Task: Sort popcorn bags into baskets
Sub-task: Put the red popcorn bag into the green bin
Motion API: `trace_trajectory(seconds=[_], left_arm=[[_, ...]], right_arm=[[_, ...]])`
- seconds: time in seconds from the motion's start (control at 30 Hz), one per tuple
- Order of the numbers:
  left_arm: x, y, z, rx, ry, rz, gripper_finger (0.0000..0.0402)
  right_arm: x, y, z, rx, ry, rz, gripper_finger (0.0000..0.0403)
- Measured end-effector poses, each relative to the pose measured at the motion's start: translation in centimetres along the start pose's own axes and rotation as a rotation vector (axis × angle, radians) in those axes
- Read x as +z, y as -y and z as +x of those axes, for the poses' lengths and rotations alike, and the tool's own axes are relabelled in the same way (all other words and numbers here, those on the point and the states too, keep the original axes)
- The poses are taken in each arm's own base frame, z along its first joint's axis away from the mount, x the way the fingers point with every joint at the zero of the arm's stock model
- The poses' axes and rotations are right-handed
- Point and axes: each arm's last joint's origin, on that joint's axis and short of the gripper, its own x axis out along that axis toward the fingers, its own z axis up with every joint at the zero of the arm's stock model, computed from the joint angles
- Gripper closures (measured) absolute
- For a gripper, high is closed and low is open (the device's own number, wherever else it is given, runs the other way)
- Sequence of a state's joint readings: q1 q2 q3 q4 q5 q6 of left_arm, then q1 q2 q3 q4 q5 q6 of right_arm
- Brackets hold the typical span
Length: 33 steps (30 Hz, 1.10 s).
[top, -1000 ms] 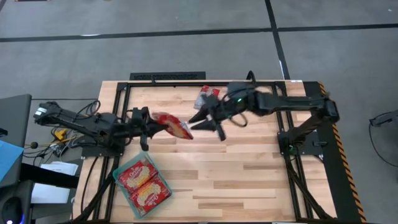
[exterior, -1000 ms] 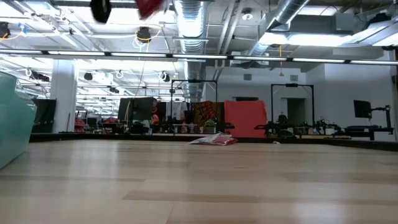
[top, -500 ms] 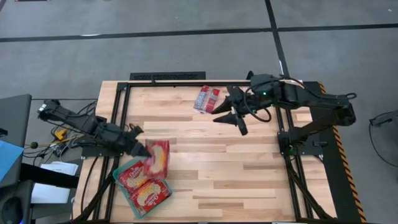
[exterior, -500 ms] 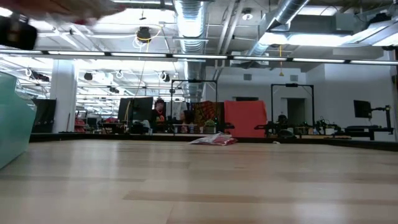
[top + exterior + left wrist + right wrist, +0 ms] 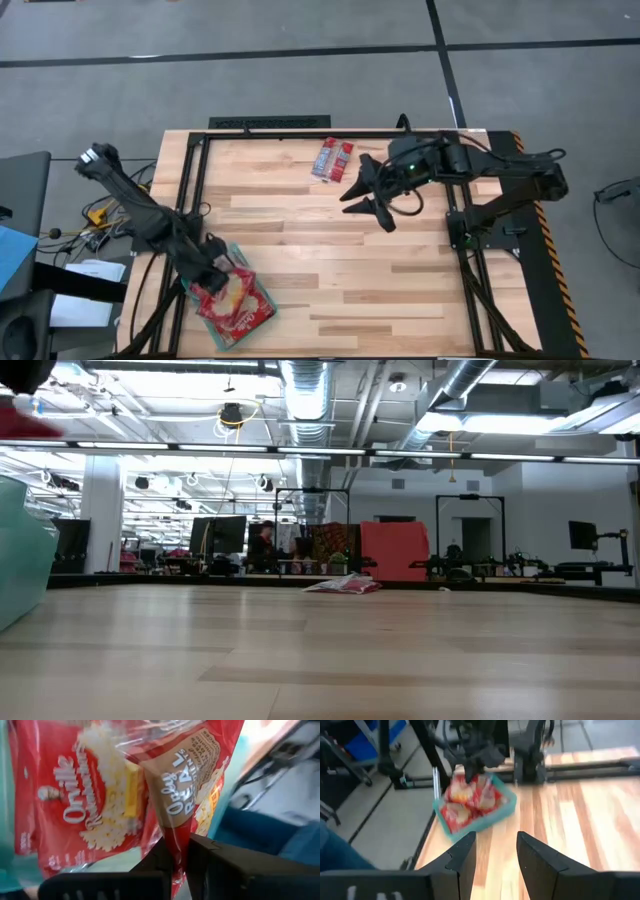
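Observation:
My left gripper [image 5: 208,268] is over the teal tray [image 5: 244,262] at the table's near-left corner, shut on a squarish red popcorn bag [image 5: 222,288]. Two other squarish red bags lie flat in the tray beneath it. One popcorn bag in clear wrap, with two red strips showing, lies flat near the table's far edge; the low view shows it too. My right gripper [image 5: 368,198] hovers open above the table, just near-side and right of that bag, touching nothing. The right wrist view shows the tray [image 5: 505,807] far ahead. My left gripper pinches the squarish bag by an edge [image 5: 176,847] between its two fingers [image 5: 205,857]. It comes from above, slanting down over the tray. The bag spreads out below the fingers over the bags lying in the tray [image 5: 65,815]; whether it rests on them, I cannot tell.
Bare wooden tabletop [image 5: 400,280] stretches across the middle and near-right. A black frame rail [image 5: 270,122] runs along the far edge. The tray's wall [image 5: 20,550] stands at the left of the low view. A person [image 5: 262,545] shows far back in the room.
My left gripper has carried the squarish bag from the table's middle toward the near-left corner and down over the tray, still shut on it. My right gripper has drawn back toward the table's right and stayed open.

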State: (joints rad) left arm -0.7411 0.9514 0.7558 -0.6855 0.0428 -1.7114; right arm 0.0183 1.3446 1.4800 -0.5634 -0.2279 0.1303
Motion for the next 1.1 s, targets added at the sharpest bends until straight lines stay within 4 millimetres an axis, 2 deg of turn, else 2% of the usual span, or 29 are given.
trace_trajectory(seconds=[0.13, 0.3, 0.67, 0.9, 1.1], left_arm=[[-0.3, 0.5, 2.3, 0.105, -0.08, 0.025, 0.0393], [-0.1, 1.7, 4.0, 0.166, -0.15, 0.107, 0.0392], [2.8, 4.7, 5.5, 0.177, -0.173, 0.244, 0.039], [3.2, 4.6, 7.4, 0.251, -0.28, 0.27, 0.039], [3.4, 4.9, 7.8, 0.227, -0.283, 0.287, 0.0375]], right_arm=[[0.0, 0.1, 0.7, 0.003, 0.0, -0.005, 0.0235], [0.1, 0.1, 0.7, 0.002, 0.004, -0.007, 0.0239], [0.1, -0.2, 0.7, 0.012, 0.008, -0.013, 0.0245], [0.0, -0.9, 0.8, 0.037, 0.001, -0.023, 0.0239], [-0.2, -1.2, 0.9, 0.047, -0.013, -0.026, 0.0241]])
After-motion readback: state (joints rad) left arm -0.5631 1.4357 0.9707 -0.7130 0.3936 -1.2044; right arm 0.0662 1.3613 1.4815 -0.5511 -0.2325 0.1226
